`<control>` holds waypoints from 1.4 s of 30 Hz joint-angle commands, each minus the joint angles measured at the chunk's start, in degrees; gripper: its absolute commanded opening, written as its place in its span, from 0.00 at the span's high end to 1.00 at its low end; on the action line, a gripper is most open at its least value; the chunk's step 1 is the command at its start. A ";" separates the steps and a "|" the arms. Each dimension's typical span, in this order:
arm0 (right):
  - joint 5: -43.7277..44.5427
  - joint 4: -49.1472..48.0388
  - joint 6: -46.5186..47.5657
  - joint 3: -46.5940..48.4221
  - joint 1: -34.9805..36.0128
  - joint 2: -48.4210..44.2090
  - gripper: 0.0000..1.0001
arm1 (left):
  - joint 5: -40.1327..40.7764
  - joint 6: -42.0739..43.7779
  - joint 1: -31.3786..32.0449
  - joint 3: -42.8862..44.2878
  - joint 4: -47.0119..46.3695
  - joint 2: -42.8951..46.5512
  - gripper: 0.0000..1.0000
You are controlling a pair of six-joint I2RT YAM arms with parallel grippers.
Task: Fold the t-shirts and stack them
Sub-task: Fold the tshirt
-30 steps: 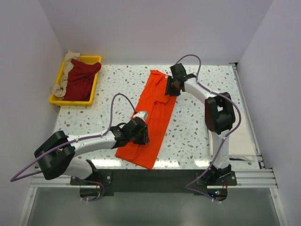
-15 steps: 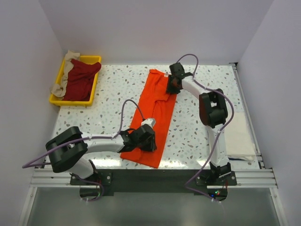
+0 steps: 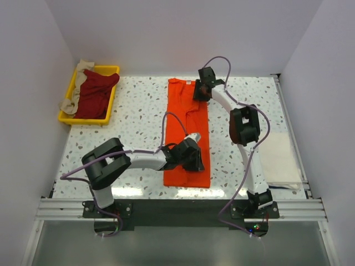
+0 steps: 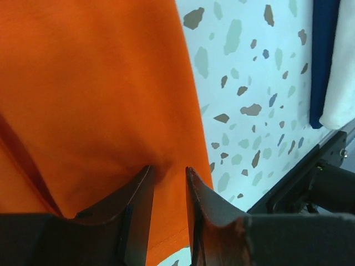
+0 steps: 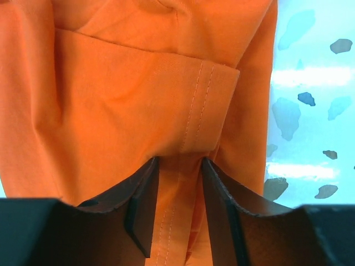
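An orange t-shirt [image 3: 186,124], folded into a long narrow strip, lies straight down the middle of the table from far to near. My left gripper [image 3: 195,160] sits at the strip's near right edge, jaws part open around a pinch of orange cloth [image 4: 100,83]. My right gripper [image 3: 198,93] is at the far right corner, and the right gripper [image 5: 180,162] is part open around a bunched, stitched hem of the orange cloth [image 5: 122,94]. A dark red t-shirt [image 3: 95,93] and a beige one [image 3: 71,101] lie in the tray.
The yellow tray [image 3: 113,70] stands at the far left corner, with the beige cloth hanging over its rim. A folded cream-white t-shirt [image 3: 280,160] lies at the right edge; this white cloth [image 4: 339,83] shows beside a dark blue strip [image 4: 323,55]. Metal rail along the near edge.
The orange t-shirt swung from a diagonal to straight. My left gripper carried its near end to the right; my right gripper shifted its far end slightly left and farther back.
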State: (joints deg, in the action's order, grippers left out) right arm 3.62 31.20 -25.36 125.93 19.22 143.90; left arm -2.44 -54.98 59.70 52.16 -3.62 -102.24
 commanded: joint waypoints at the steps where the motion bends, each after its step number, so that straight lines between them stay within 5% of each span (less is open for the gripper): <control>1: 1.57 2.99 2.07 1.78 -0.24 -1.59 0.57 | -2.22 -0.31 0.15 3.38 -1.48 0.45 0.66; 10: -0.80 8.61 2.69 -1.38 -0.33 -16.35 0.47 | -5.65 6.54 -2.57 2.60 0.10 11.33 0.62; 26: -13.28 -12.48 -12.25 -76.23 3.54 -68.45 0.50 | -2.58 5.50 -8.46 -17.70 16.70 38.68 0.55; 32: -18.29 -10.46 -15.24 -90.39 6.53 -78.58 0.50 | 4.63 3.04 -8.90 -20.69 23.30 44.14 0.56; 42: -23.13 -8.96 -18.14 -102.90 7.06 -86.59 0.51 | -0.90 3.30 -8.81 -29.04 16.37 41.51 0.55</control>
State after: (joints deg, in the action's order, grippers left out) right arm -16.29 22.94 -41.15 25.06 26.00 58.76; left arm -1.02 -51.00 51.00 25.08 16.88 -59.90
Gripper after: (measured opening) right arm 0.497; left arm 0.445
